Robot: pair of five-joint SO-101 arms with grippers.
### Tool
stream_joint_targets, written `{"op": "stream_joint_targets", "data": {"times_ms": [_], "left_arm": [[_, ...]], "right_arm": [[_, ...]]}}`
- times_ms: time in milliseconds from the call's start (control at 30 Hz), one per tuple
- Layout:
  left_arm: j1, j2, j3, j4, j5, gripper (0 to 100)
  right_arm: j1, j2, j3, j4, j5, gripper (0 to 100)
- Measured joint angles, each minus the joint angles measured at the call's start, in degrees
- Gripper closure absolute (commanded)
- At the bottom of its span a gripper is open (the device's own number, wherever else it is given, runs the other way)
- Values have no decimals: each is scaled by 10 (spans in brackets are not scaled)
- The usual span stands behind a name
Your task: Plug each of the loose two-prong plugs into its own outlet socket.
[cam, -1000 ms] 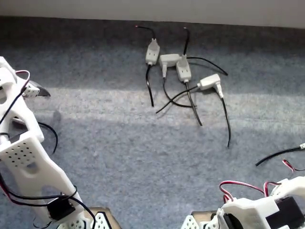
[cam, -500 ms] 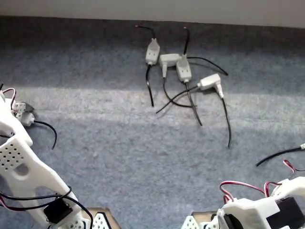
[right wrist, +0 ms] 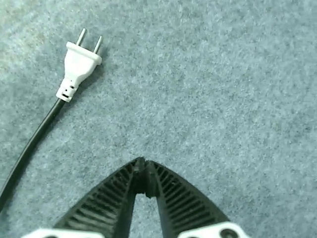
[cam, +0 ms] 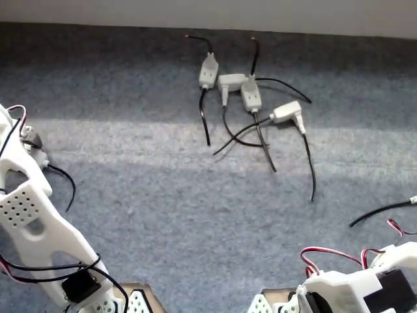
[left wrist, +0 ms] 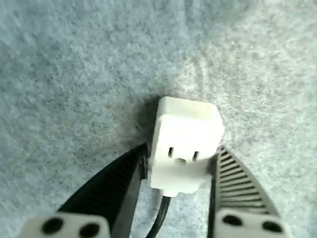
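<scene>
Two grippers, one socket, one loose plug.
Left gripper (left wrist: 181,159) squeezes the white outlet socket (left wrist: 185,134) down by the gray carpet (left wrist: 74,59); right gripper (right wrist: 145,172) is pinched closed on nothing, near the white two-prong plug (right wrist: 79,64) lying flat.

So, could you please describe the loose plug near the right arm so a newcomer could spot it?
On the grey carpet, look near the right gripper, which is shut and empty. A white plug on a black cable lies flat there. Unlike the white connectors bunched at the far side, it lies alone, its two metal prongs bare.
</scene>
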Motion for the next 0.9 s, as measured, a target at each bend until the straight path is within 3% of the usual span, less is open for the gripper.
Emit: {"op": "stream_joint_targets", "data": {"times_ms": [33,267,467,600,733,900], "left_arm": [[0,0,0,0,-2,993],[0,0,0,0,-40,994],[0,1,-33,62,-43,994],[9,-34,-49,87,-99,994],[47,-112,-7,90,-164,994],[142,-247,142,90,-244,994]], "right_arm": [[0,0,0,0,0,992],[0,0,0,0,0,992],[0,0,0,0,0,992],[11,0,0,0,0,992],[9,0,0,0,0,992],[11,0,0,0,0,992]]}}
